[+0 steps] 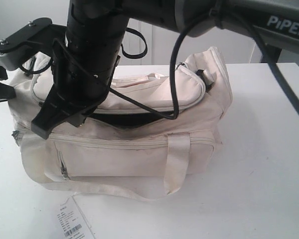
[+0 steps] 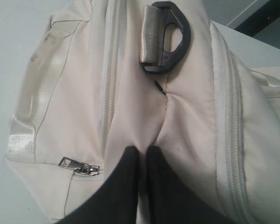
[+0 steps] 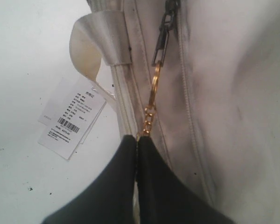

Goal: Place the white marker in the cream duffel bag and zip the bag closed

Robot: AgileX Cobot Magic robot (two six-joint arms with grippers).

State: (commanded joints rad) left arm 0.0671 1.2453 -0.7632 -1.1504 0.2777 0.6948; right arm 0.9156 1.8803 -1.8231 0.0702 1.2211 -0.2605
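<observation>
Seemingly mid-zip: large soft cream fabric duffel bag (image 1: 139, 154) gapes on top, white marker unseen. Right gripper (image 3: 136, 140) pinches its small gold charm (image 3: 151, 100); left gripper (image 2: 141, 154) pinches end fabric.

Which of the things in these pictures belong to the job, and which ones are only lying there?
Belong to the job: cream duffel bag, its gold zipper charm, right gripper shut on that charm, left gripper pinching the bag's fabric. The white marker is not in view.
Only lying there: barcode label on the table.
</observation>
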